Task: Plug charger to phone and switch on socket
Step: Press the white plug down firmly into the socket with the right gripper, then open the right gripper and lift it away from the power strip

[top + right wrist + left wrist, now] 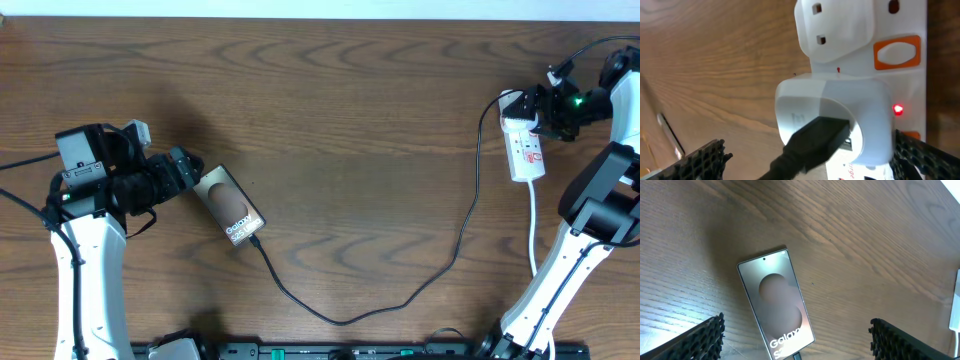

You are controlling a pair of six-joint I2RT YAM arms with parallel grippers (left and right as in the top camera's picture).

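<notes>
Wood table (350, 120) | phone (230, 207) diagonal, charger (350, 318) end toward near-right | left hand (192, 174), right hand (540, 112) wide open, empty

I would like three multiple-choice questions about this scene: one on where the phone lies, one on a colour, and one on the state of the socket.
1. In the overhead view, where is the phone?
A. Right by the left gripper
B. At the far right
C. At the top middle

2. What colour is the charger cable?
A. White
B. Black
C. Orange

3. What is the small light on the socket doing?
A. It is off
B. It glows green
C. It glows red

Answers:
1 A: the phone lies just in front of the left gripper's open fingers.
2 B: the cable leaving the white adapter is black.
3 C: the light beside the adapter shows bright red.
</notes>
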